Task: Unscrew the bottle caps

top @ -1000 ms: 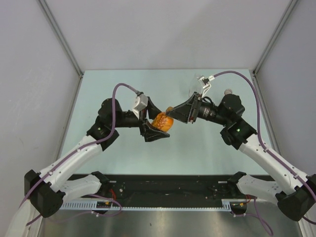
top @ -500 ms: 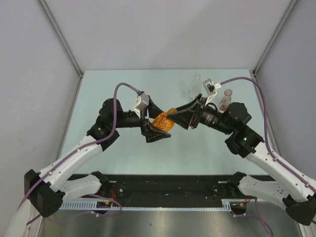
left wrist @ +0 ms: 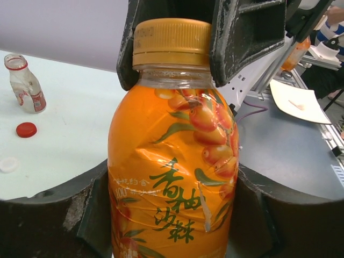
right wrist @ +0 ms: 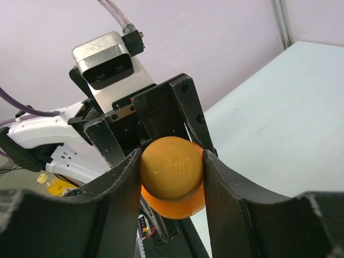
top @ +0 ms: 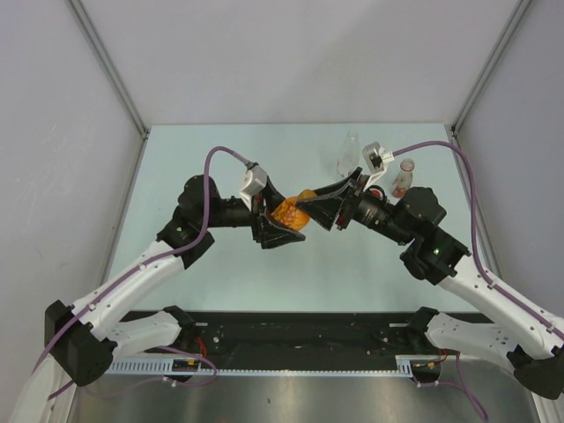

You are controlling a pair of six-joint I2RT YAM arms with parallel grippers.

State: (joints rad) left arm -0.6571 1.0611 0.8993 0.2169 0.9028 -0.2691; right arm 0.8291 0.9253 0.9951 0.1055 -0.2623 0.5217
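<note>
I see my left gripper (top: 275,231) closed around the body of the orange bottle (left wrist: 172,177), held in the air above the desk (top: 220,150). To its right, my right gripper (top: 310,203) clamps the orange cap (left wrist: 171,36), which sits on the bottle neck.

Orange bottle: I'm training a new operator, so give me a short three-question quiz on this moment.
1. True or false: the orange cap is already off the orange bottle.
2. What are the right jaws shut on? A) the orange cap B) the bottle's body C) nothing
3. What colour is the loose cap lying near the open clear bottle?
Key: 1 false; 2 A; 3 red.
</note>
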